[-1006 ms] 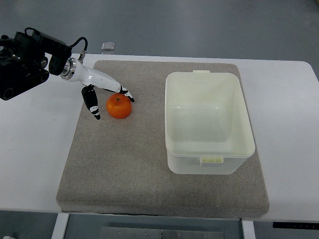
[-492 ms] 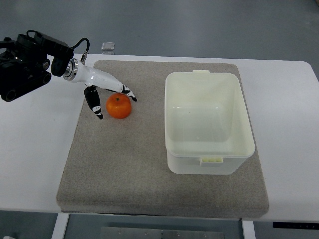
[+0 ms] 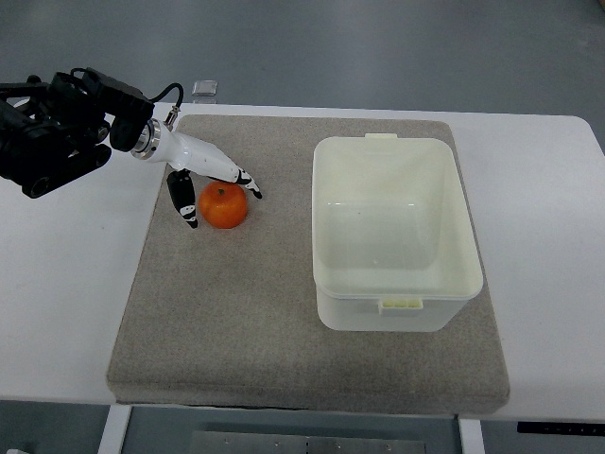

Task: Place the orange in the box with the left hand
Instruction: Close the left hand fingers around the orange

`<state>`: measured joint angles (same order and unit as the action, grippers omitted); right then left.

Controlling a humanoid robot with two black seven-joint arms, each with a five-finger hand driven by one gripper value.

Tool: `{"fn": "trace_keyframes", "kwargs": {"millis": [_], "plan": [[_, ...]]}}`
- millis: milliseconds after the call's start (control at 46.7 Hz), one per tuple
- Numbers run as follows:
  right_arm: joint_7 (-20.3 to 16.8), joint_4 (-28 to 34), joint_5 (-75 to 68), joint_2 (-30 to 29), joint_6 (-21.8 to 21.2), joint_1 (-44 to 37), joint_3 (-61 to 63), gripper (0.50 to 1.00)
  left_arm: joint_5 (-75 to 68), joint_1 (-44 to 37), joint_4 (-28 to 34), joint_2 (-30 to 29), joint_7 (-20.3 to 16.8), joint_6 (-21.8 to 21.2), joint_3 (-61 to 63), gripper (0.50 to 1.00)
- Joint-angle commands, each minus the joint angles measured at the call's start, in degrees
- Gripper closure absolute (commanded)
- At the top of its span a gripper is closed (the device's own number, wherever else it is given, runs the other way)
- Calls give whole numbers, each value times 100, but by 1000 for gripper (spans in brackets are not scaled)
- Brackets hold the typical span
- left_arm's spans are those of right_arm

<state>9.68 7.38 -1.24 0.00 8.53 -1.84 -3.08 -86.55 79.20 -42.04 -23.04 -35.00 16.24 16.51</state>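
Robot hand (image 3: 203, 184) on the left brackets the orange (image 3: 224, 205) with spread fingers, nearer it than a second ago, on a grey mat (image 3: 284, 312) covering the white table (image 3: 57, 284), left of the empty box (image 3: 394, 232), grey floor (image 3: 378, 47) beyond.

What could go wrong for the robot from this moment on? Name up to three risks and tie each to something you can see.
1. The left hand brackets the orange with spread fingers, not visibly closed, so the round fruit may roll away across the mat.
2. A loose hold could drop it on the way to the box.
3. The box has tall walls; a low carry might hit its rim.
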Motion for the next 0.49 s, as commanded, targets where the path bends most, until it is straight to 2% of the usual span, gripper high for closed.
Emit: {"fn": "trace_keyframes", "kwargs": {"millis": [0, 471], "plan": [[7, 0, 1, 0, 0, 0, 0, 574, -2, -1, 3, 10, 0, -15, 10, 521], [-1, 0, 1, 0, 0, 0, 0, 574, 16, 16, -76, 19, 0, -24, 10, 529]]}}
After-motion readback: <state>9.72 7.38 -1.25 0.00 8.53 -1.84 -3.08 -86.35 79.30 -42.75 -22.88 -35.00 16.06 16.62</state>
